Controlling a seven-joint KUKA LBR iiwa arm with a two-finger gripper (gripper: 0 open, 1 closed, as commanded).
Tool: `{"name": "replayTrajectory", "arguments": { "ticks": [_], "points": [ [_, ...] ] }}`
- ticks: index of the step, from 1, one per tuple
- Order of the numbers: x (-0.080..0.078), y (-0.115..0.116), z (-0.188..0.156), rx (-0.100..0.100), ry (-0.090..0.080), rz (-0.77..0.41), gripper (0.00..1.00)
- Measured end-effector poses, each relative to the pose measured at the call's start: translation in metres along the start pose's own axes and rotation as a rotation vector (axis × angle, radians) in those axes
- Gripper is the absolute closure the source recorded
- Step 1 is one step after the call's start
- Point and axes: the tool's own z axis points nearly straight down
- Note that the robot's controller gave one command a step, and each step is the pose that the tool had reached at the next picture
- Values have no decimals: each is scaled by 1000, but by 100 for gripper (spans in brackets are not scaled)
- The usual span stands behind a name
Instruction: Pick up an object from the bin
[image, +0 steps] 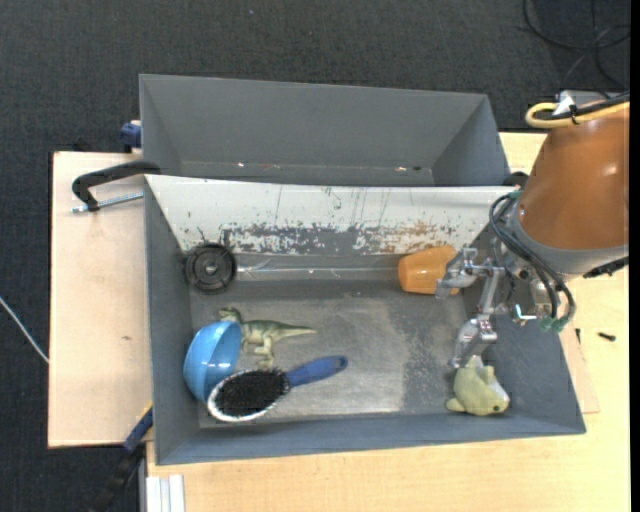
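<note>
Hand (478, 342), whether spread or pressed together cannot be told, with a yellow-green plush toy (479, 392) lying just beneath it: probably light, soft and squashable, best pinched across its plump middle

Close by the gripper (474, 350), on its front-wall side, the way is blocked by a plush (478, 392) in the corner. Toward the back wall, an orange block (427, 271) is set just beside it. To its left the bin (400, 360) floor is left bare as far as the brush (262, 390), bowl (208, 360) and dinosaur (265, 330).
</note>
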Motion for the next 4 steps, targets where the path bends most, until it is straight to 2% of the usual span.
{"name": "replayTrajectory", "arguments": {
  "ticks": [1,2,3,4],
  "points": [
    [-94,72,63,0,-11,-369,0],
    [-23,121,144,-2,2,-535,0],
    [-27,119,141,2,-7,-531,100],
    [-27,119,141,2,-7,-531,0]
  ]
}}
